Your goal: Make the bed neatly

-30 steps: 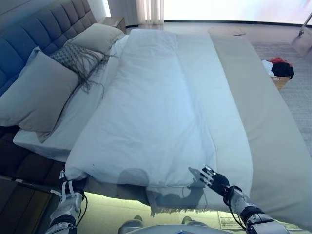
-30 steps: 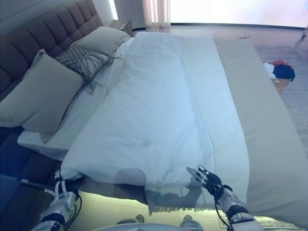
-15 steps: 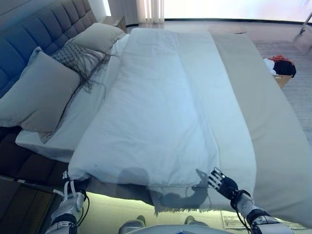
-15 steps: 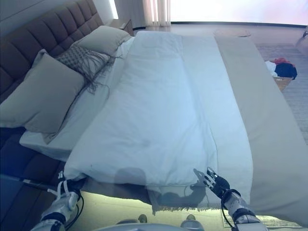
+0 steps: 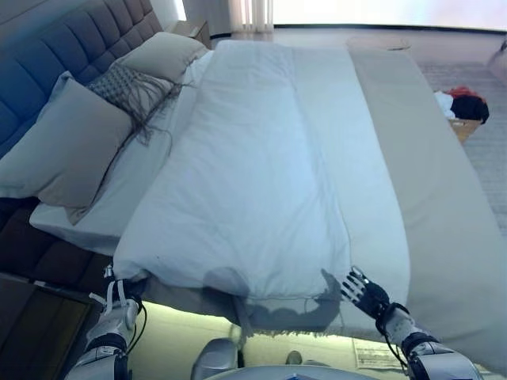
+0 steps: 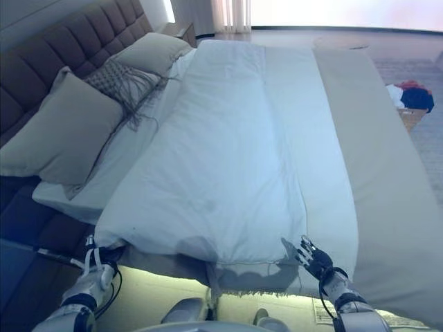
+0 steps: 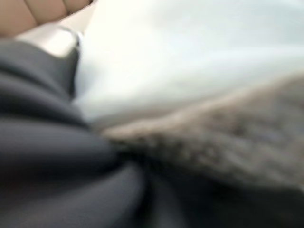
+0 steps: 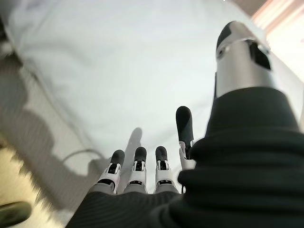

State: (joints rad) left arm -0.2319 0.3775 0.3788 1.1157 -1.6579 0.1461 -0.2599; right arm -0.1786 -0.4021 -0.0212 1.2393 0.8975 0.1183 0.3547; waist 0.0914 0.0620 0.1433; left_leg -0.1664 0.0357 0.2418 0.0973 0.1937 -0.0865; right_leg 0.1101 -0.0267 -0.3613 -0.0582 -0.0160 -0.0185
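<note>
A white duvet point(image 5: 253, 166) lies folded lengthwise along the middle of the bed, on a white sheet point(image 5: 372, 206). A beige blanket point(image 5: 444, 214) covers the right side. My left hand point(image 5: 117, 310) is at the duvet's near left corner, at the bed's edge; its wrist view shows only white cloth point(image 7: 190, 47) and grey fabric close up. My right hand point(image 5: 366, 294) is open with straight fingers point(image 8: 137, 166), just above the white sheet beside the duvet's near right corner.
Two large pillows point(image 5: 67, 146) and a fringed cushion point(image 5: 131, 87) lie against the tufted headboard point(image 5: 55, 55) at the left. A basket of clothes point(image 5: 466, 111) stands on the floor at the far right. A grey fringed edge point(image 5: 277, 323) hangs below the duvet.
The camera has shifted a little. My right hand has slid slightly right and nearer the bed's edge, still open. My left hand has stayed at the duvet's corner.
</note>
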